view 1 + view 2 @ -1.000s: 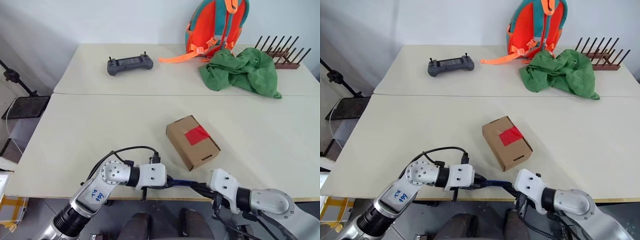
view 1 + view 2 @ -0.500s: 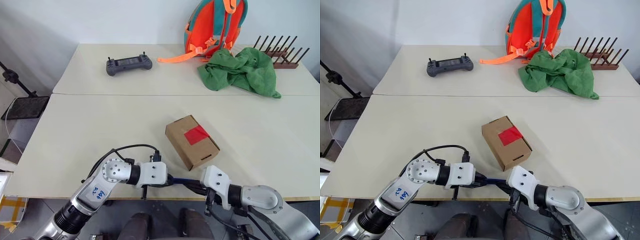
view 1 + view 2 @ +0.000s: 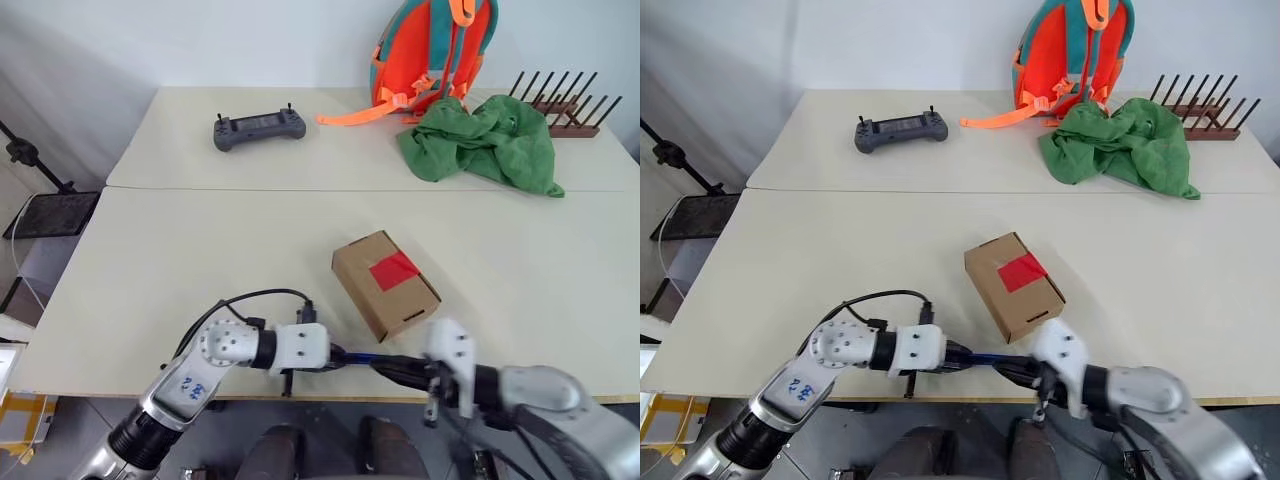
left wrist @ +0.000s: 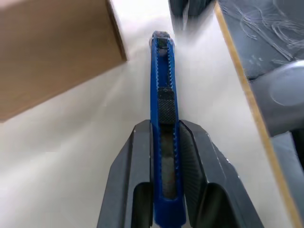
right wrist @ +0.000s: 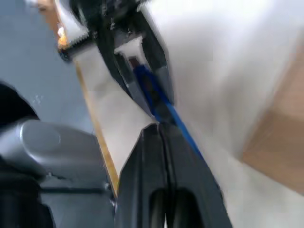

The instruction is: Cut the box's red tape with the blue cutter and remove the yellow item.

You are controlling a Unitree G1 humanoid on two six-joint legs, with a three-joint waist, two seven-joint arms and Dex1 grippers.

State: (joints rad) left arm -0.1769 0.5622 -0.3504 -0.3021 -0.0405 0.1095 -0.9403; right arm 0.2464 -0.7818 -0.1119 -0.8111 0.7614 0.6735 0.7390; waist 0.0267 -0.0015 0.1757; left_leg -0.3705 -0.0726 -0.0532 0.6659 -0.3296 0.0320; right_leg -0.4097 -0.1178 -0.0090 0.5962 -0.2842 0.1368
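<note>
- One box (image 3: 385,283) lies near the table's (image 3: 180,250) front edge, one red tape (image 3: 393,270) patch on top
- One blue cutter (image 4: 162,123) is clamped in the left gripper (image 4: 164,142), just in front of the box
- Right gripper (image 5: 160,130) is just clear of the cutter's far end; its fingers look pressed together
- At the back: one controller (image 3: 260,128); one backpack (image 3: 432,55); one green cloth (image 3: 485,142); one rack (image 3: 562,105)

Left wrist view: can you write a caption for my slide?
Left gripper shut on the blue cutter, pointing it past the box near the table edge.
</note>
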